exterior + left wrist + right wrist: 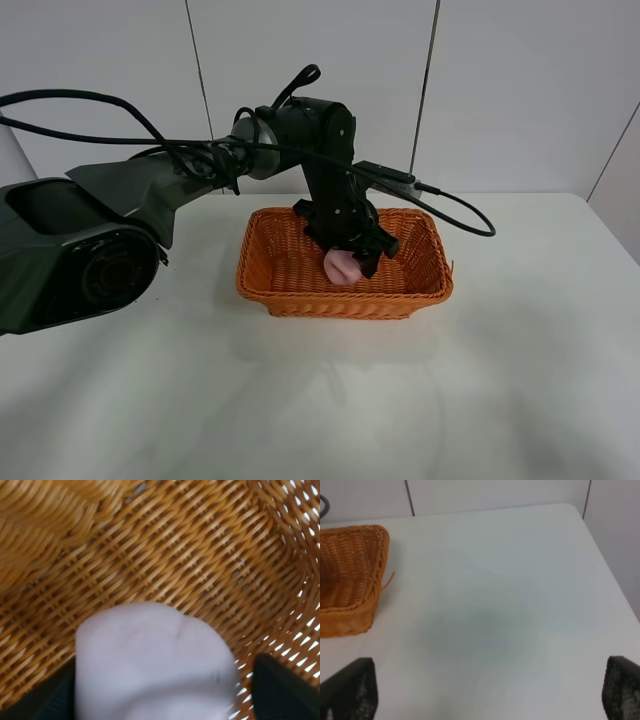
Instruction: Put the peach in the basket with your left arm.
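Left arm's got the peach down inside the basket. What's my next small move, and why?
Probably open the left gripper: the peach is gripped below the rim of the basket and over its woven floor, so it should drop in.

basket [275,272] on table [520,370], centre-rear. peach [341,268] inside basket, near its mid, betw. fingers of left gripper [350,260]. left arm [150,190] reaches in from left.

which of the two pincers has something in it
The left pincer: it is inside the basket with the pink peach between its fingers. The right pincer is open and empty over the table.
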Tool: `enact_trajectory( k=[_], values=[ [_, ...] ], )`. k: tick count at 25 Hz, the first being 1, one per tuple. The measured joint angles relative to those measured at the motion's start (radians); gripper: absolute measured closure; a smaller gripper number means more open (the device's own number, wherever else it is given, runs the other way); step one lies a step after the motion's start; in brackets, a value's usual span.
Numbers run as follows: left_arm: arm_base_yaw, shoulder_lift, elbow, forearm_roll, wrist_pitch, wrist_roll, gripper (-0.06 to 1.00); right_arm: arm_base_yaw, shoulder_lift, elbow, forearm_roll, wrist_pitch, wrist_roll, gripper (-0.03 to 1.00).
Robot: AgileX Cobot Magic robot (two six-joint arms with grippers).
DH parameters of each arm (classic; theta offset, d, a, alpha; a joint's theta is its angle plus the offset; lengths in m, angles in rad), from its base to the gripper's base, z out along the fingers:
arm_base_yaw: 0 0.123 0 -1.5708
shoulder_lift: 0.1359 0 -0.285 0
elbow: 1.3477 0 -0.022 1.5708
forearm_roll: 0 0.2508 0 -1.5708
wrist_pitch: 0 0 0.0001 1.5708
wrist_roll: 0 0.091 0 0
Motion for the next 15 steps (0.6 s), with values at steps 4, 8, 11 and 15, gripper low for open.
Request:
enact_trajectory(
  k=[4, 8, 11, 15],
  values=[
    [0.000, 0.000, 0.000, -0.001, 0.006, 0.000, 0.09, 0.000, 0.000, 0.000, 0.000, 0.000, 0.000, 0.27],
    [0.001, -0.006, -0.016, 0.000, 0.076, 0.000, 0.08, 0.000, 0.000, 0.000, 0.000, 0.000, 0.000, 0.27],
    [0.008, -0.052, -0.023, 0.000, 0.095, 0.004, 0.08, 0.000, 0.000, 0.000, 0.000, 0.000, 0.000, 0.27],
    [0.034, -0.148, -0.027, -0.002, 0.097, 0.007, 0.08, 0.000, 0.000, 0.000, 0.000, 0.000, 0.000, 0.27]
  ],
)
